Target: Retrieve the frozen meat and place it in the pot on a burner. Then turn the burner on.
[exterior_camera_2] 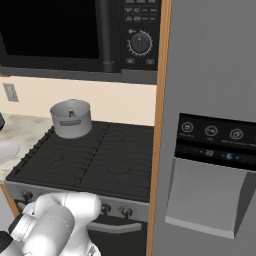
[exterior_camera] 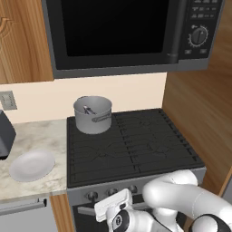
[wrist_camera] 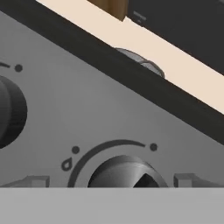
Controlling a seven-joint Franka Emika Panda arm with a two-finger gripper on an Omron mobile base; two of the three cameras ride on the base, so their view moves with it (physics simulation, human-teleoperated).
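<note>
Gripper (wrist_camera: 109,180): we see its tips spread wide either side of a stove knob (wrist_camera: 124,171) — holding nothing.
Knob panel (wrist_camera: 87,118): close before the hand, a second knob (wrist_camera: 11,111) beside.
Pot (exterior_camera: 93,114): on the cooktop's (exterior_camera: 131,145) back-left burner (exterior_camera: 90,129).
Frozen meat (exterior_camera: 89,110): inside the pot.
Plate (exterior_camera: 31,165): on the counter (exterior_camera: 34,136), left of the stove.

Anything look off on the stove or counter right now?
Nothing stands out. The plain grey metal pot sits upright on the back-left section of the black gas cooktop, with a small dark piece of meat inside. The round white plate lies flat on the marble counter. No spills or damage.
</note>
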